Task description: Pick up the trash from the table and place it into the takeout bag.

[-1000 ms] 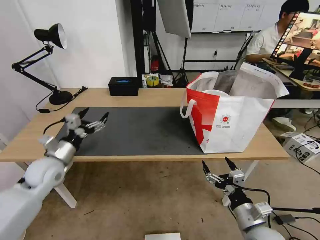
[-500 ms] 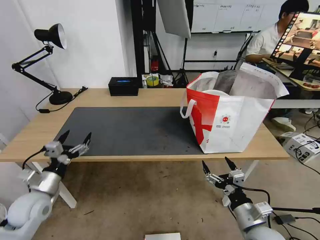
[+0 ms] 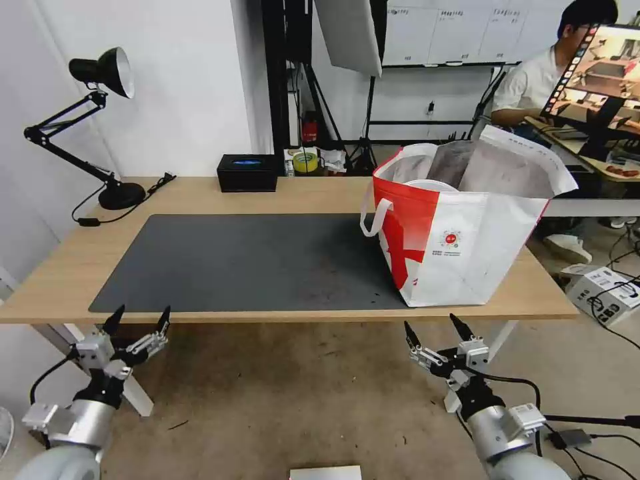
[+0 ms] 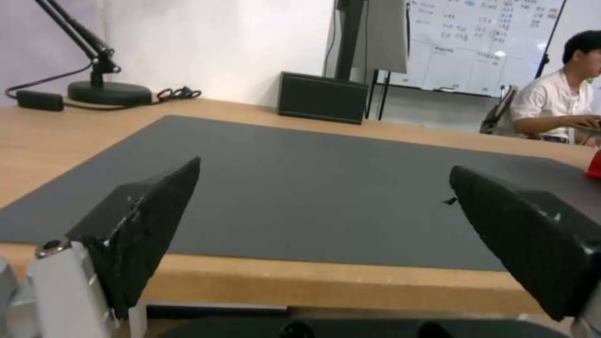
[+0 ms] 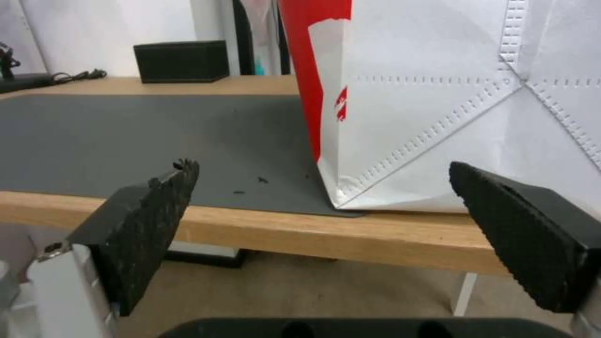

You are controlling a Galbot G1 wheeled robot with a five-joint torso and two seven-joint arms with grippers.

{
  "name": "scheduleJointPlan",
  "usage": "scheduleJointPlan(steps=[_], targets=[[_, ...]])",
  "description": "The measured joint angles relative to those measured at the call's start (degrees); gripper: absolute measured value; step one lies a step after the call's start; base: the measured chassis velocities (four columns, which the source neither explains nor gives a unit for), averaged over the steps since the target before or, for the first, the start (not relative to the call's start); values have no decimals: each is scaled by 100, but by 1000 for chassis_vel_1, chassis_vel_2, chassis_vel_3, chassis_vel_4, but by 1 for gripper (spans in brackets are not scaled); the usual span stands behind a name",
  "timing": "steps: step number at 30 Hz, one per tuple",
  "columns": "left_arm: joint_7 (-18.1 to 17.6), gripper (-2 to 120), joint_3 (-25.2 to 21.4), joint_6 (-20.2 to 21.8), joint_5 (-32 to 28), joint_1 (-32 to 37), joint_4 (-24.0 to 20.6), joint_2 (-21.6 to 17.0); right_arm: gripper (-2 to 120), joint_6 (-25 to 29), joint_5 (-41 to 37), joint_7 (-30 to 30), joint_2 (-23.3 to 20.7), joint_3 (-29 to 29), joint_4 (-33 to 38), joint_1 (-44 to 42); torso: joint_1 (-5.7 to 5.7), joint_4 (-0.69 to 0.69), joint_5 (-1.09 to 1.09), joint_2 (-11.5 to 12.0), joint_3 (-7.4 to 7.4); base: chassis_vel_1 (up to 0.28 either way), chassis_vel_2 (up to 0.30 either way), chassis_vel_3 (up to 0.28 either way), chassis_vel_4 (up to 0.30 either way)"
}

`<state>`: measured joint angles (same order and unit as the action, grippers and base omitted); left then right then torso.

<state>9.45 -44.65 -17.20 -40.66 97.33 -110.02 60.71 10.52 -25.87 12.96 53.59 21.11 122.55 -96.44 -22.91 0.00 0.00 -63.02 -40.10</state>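
The takeout bag [image 3: 460, 227] stands upright on the right part of the table [image 3: 220, 197], white and red with silver lining, and its white side [image 5: 450, 108] looms close in the right wrist view. A white round rim [image 3: 430, 184] shows inside its mouth; no other trash lies on the mat [image 3: 247, 260]. My left gripper [image 3: 138, 319] hangs open below the table's front edge at the left, holding nothing, and its wrist view looks over the mat [image 4: 326, 188]. Below the front edge under the bag, my right gripper [image 3: 435, 328] is open with nothing between its fingers.
A black desk lamp [image 3: 100, 73] stands at the table's back left, its cable trailing on the wood. A black rectangular box [image 3: 247, 172] sits at the back centre. Cartons and cables lie on the floor at the right [image 3: 603, 290].
My left arm has dropped from above the mat's left end to below the table's front edge, staying open. The right arm and the bag have not moved.
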Motion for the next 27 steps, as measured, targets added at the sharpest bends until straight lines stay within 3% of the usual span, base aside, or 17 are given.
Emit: scheduleJointPlan(steps=[27], targets=[[-9,100,-28,5,27,43,12,31,100,0,0,0,0,0,0,0,-1,0,0,0,0,0,0,0,0]])
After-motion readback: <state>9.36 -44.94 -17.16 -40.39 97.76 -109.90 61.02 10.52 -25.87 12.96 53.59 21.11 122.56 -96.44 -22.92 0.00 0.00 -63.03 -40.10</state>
